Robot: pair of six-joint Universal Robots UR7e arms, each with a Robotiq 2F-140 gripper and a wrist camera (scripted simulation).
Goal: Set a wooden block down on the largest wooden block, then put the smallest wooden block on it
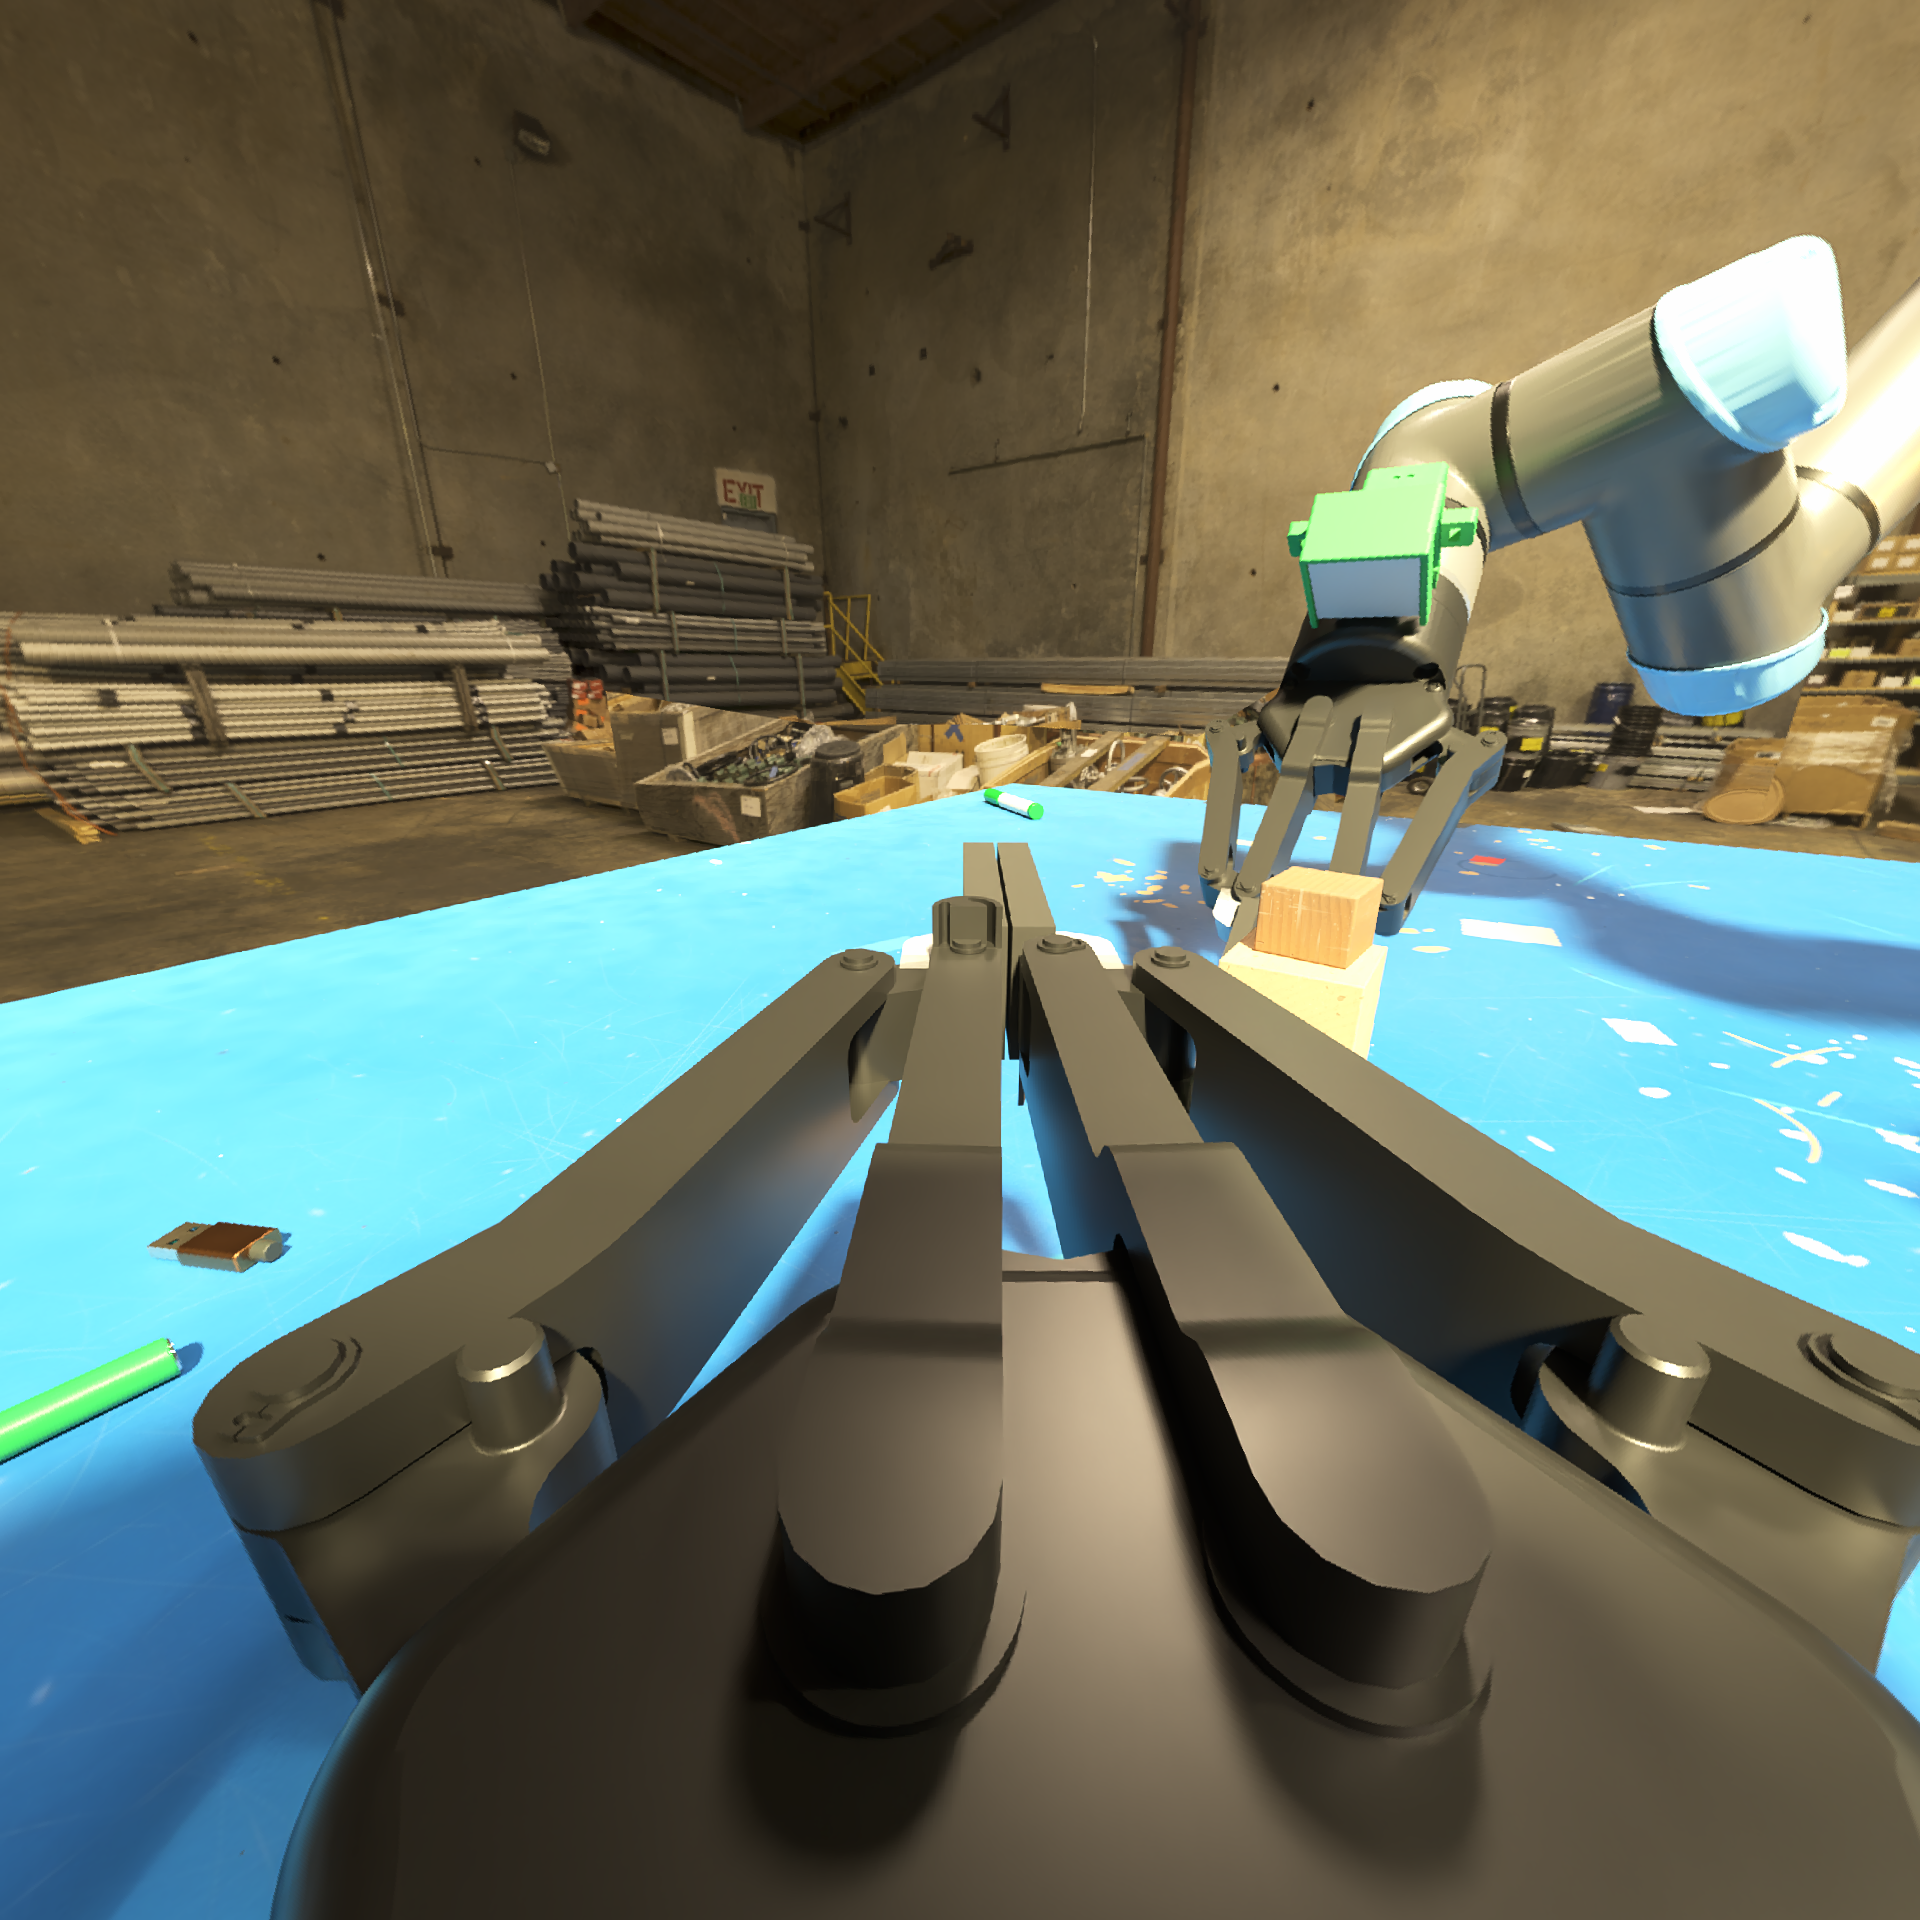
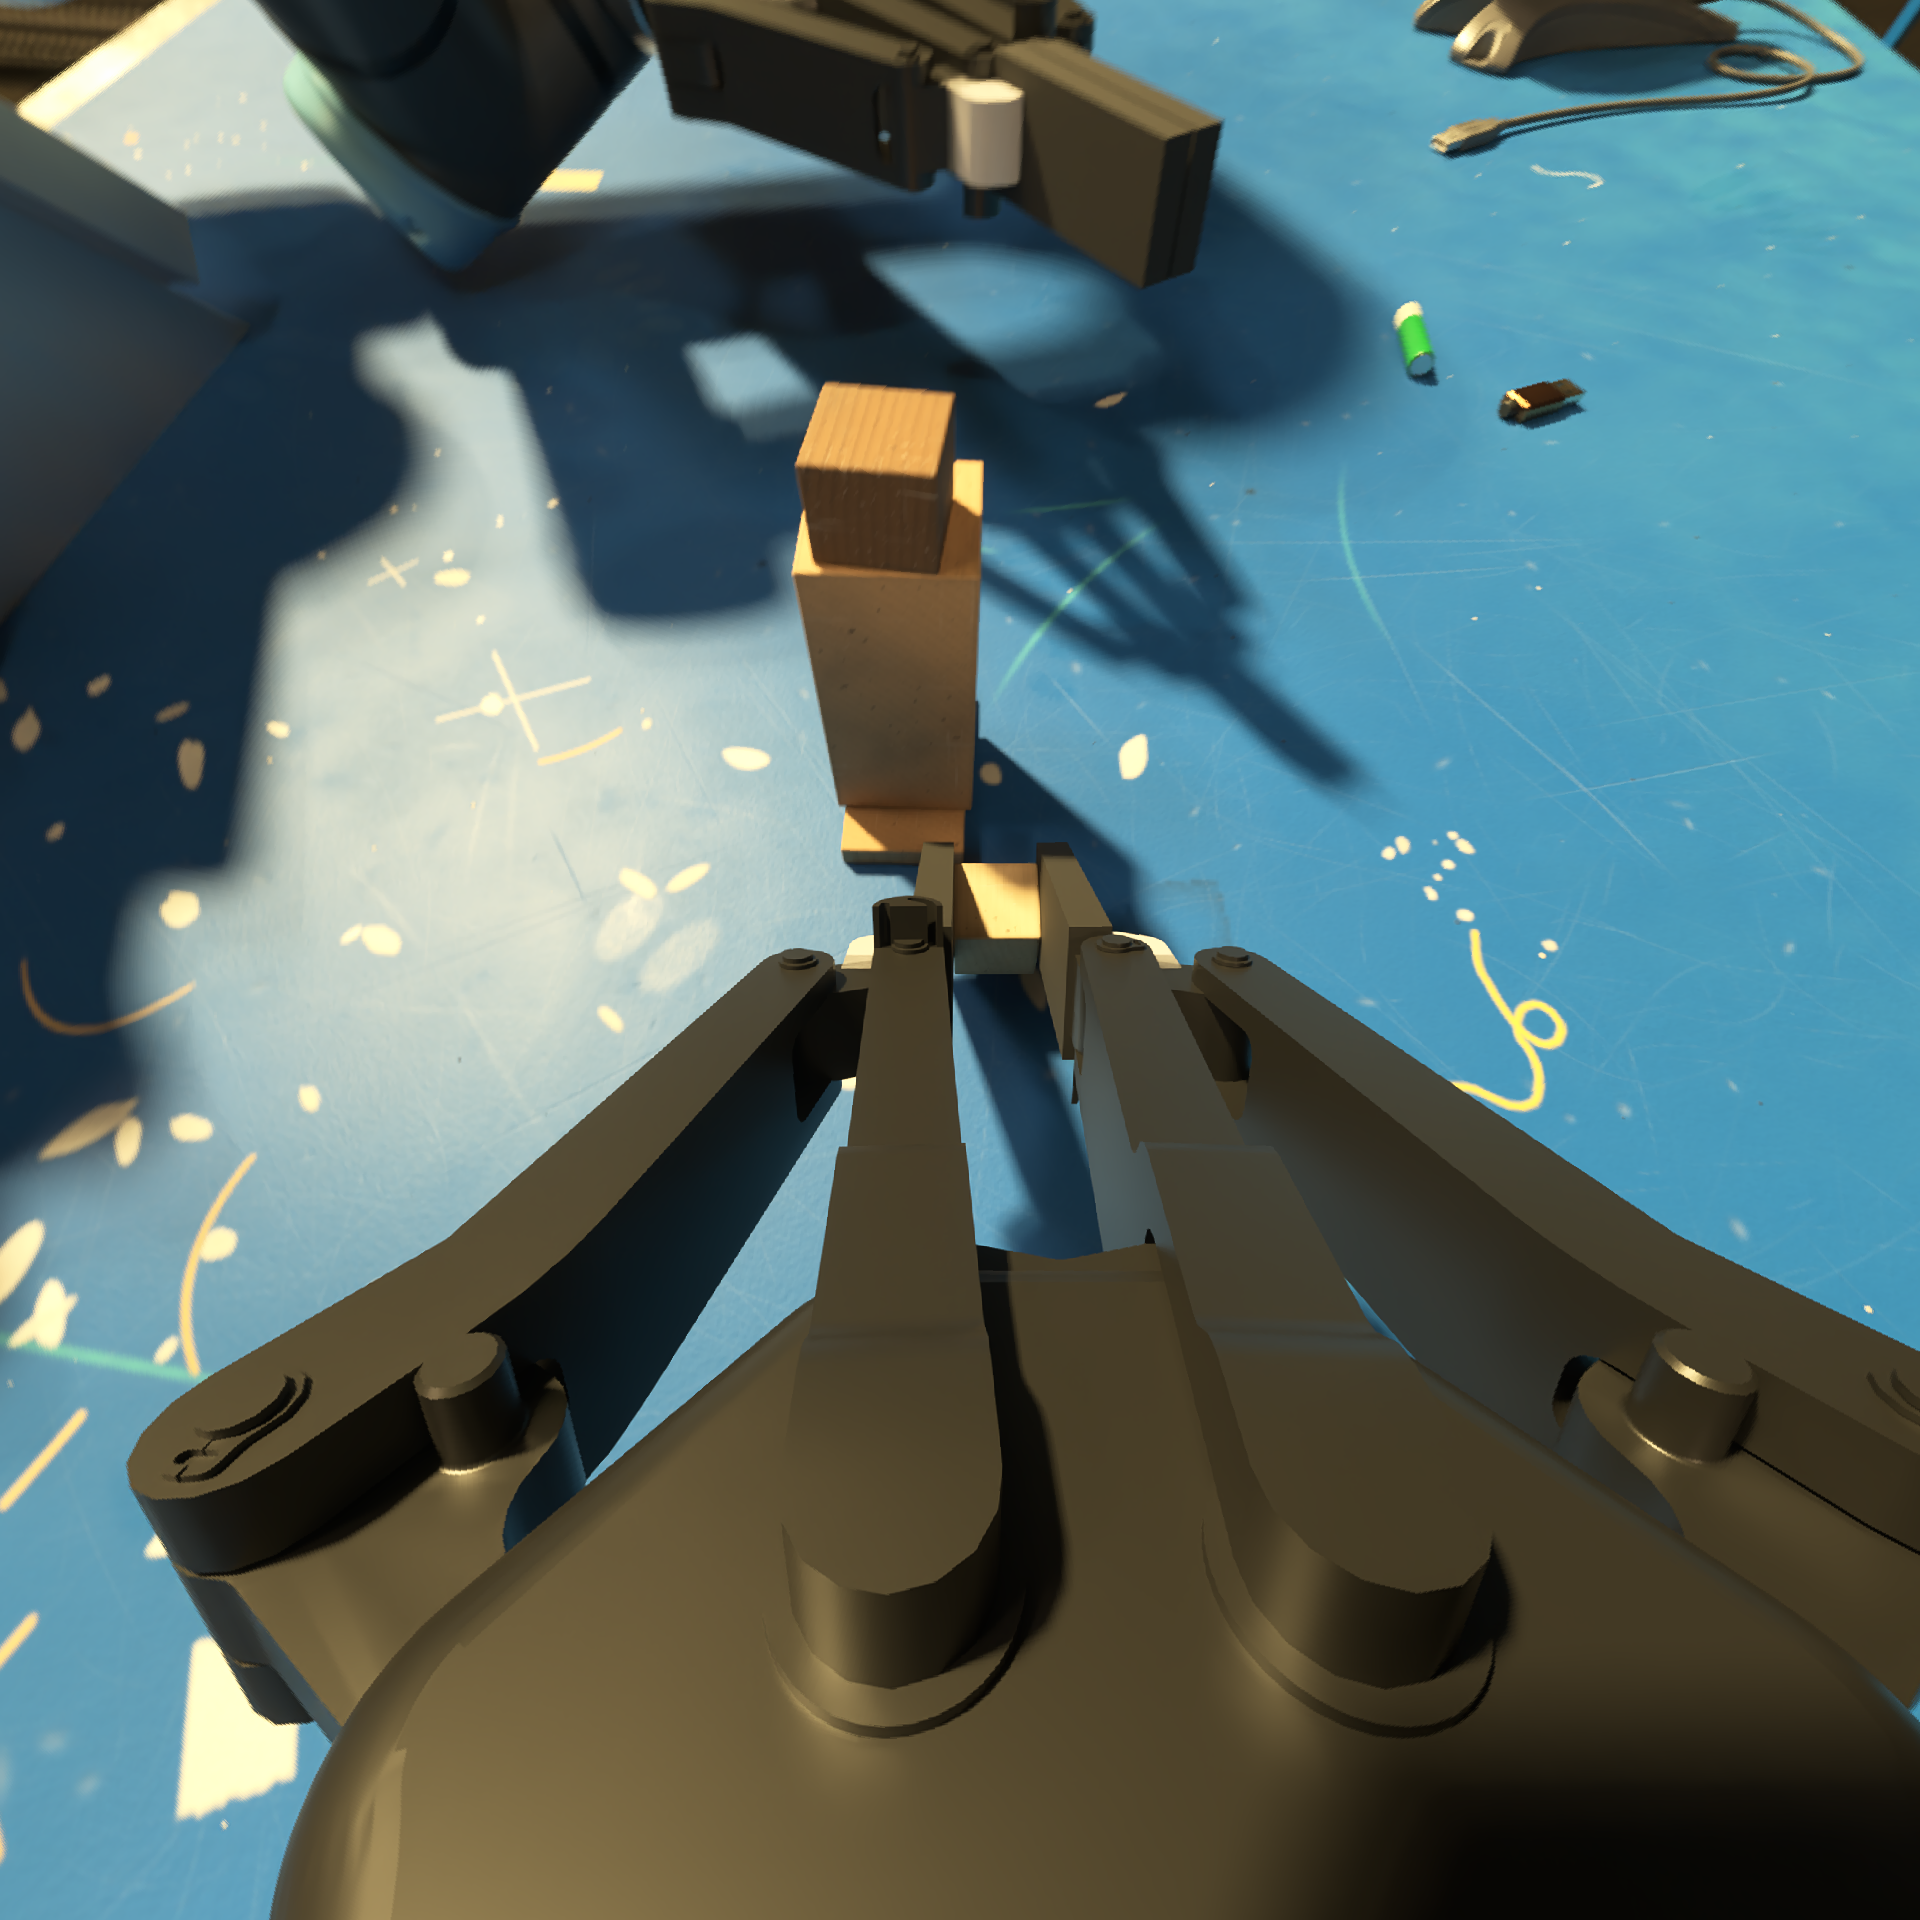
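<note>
A tall pale wooden block (image 2: 894, 675) stands upright on the blue table (image 2: 1455, 675). A darker wooden cube (image 2: 878, 478) sits on top of it. A thin flat wooden piece (image 2: 899, 833) lies at its foot. My right gripper (image 2: 995, 883) is shut on a small pale wooden block (image 2: 997, 904), close beside the stack. In the left wrist view the cube (image 1: 1314, 920) rests on the pale block (image 1: 1314, 1003), and the right gripper (image 1: 1309, 896) hangs just behind them. My left gripper (image 1: 995, 868) is shut and empty, left of the stack.
A green-and-white marker (image 1: 1013, 802) lies at the far table edge. A brown USB stick (image 1: 218, 1244) and a green rod (image 1: 83, 1397) lie at the left. A cable (image 2: 1621, 104) lies far right.
</note>
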